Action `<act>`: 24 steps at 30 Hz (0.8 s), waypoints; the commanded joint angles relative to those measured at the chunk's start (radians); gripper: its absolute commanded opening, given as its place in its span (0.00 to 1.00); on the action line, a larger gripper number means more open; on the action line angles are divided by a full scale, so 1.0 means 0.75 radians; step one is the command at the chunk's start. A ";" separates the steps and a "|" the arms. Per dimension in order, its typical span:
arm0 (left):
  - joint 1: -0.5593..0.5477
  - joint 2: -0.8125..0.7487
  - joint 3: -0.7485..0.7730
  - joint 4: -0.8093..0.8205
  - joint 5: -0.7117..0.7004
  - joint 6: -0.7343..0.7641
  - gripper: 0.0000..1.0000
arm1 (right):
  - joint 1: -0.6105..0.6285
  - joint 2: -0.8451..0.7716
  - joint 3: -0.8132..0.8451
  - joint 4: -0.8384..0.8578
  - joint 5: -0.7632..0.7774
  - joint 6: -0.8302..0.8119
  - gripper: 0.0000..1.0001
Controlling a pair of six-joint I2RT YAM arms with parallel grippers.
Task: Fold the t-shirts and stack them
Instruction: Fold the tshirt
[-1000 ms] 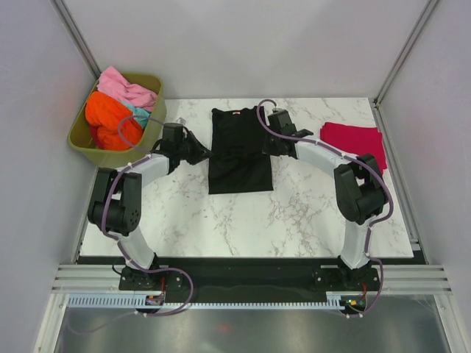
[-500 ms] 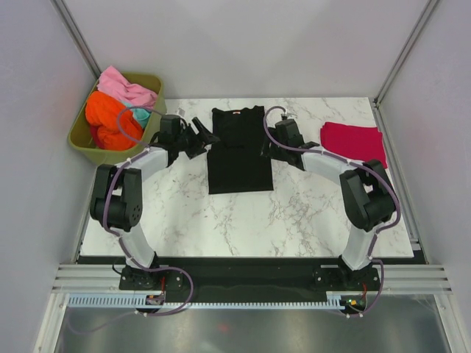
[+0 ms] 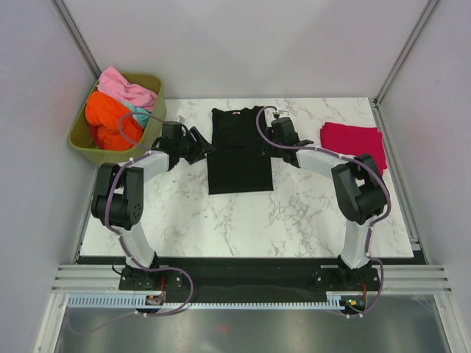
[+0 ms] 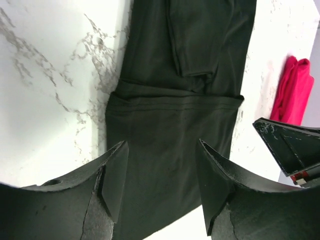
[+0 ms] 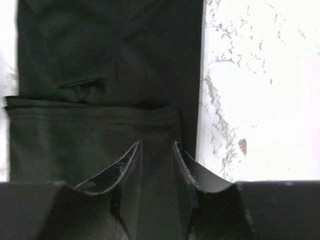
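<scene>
My left claw (image 4: pixel 160 150) hangs spread wide over the black shirt (image 3: pixel 238 151), at its left edge. My right claw (image 5: pixel 156 147) is at the shirt's right edge, its fingers only narrowly parted, with dark cloth showing beneath the gap. The black shirt lies on the counter (image 3: pixel 294 213) with its lower part folded up to the middle, sleeves folded in. The red shirt (image 3: pixel 353 141) sits folded at the far right. The tub (image 3: pixel 81 140) at the far left holds the orange (image 3: pixel 107 118), pink (image 3: pixel 125 87) and teal (image 3: pixel 140 114) shirts.
</scene>
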State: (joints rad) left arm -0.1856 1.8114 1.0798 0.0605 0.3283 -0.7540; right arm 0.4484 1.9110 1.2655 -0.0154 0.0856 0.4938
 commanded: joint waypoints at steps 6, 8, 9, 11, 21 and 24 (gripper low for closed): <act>-0.002 0.053 0.045 0.108 -0.131 0.085 0.66 | -0.001 0.123 0.137 -0.016 0.086 -0.141 0.43; -0.002 0.092 0.057 0.104 -0.125 0.085 0.66 | -0.001 0.154 0.147 -0.018 0.074 -0.143 0.43; -0.002 0.098 0.060 0.103 -0.123 0.085 0.65 | -0.003 0.160 0.155 -0.016 0.074 -0.143 0.43; 0.000 0.111 0.066 0.101 -0.110 0.079 0.64 | -0.003 0.172 0.164 -0.020 0.066 -0.145 0.42; 0.000 0.180 0.107 0.071 -0.098 0.073 0.53 | -0.001 0.223 0.200 -0.033 0.045 -0.137 0.33; 0.000 0.174 0.100 0.065 -0.110 0.079 0.47 | -0.001 0.213 0.196 -0.031 0.045 -0.141 0.24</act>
State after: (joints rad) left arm -0.1856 1.9381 1.1233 0.0990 0.2623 -0.7341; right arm 0.4484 2.0659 1.3766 -0.0456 0.1261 0.3935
